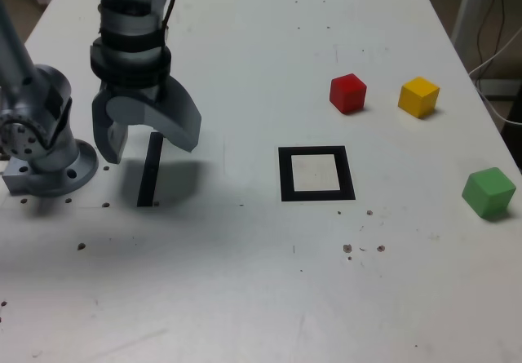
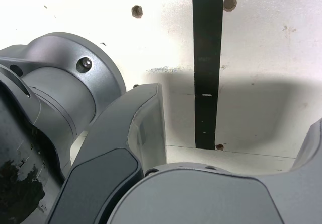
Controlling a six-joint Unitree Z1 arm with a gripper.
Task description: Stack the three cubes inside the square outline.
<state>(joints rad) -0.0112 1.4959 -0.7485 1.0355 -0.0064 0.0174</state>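
The desk (image 1: pixel 245 298) is a smooth white board, lightly scuffed and dotted with small dark specks and a few screw holes. Three matte, sharp-edged cubes sit on it towards the exterior view's right: the red cube (image 1: pixel 347 93) and the yellow cube (image 1: pixel 418 96) stand near each other at the far side, apart and not touching, while the green cube (image 1: pixel 489 192) sits alone closer to the camera, near the desk's right edge. The square outline (image 1: pixel 316 173) is a flat, thick black border around a pale beige centre, lying between the arm and the cubes with no cube on it. At the exterior view's left stands the arm's grey metal base (image 1: pixel 45 155), round-flanged and bolted down. The tool (image 1: pixel 147 143) hangs from a black-banded wrist, its two broad, curved grey fingers (image 2: pixel 136 133) spread wide and pointing down at the desk, released and gripping nothing. It hovers over a thin straight strip of black tape (image 1: pixel 150 170), which the wrist view shows running between the spread jaws without being touched, the tool's shadow falling across it. All three cubes and the square outline lie well apart from the tool, off towards the exterior view's right.
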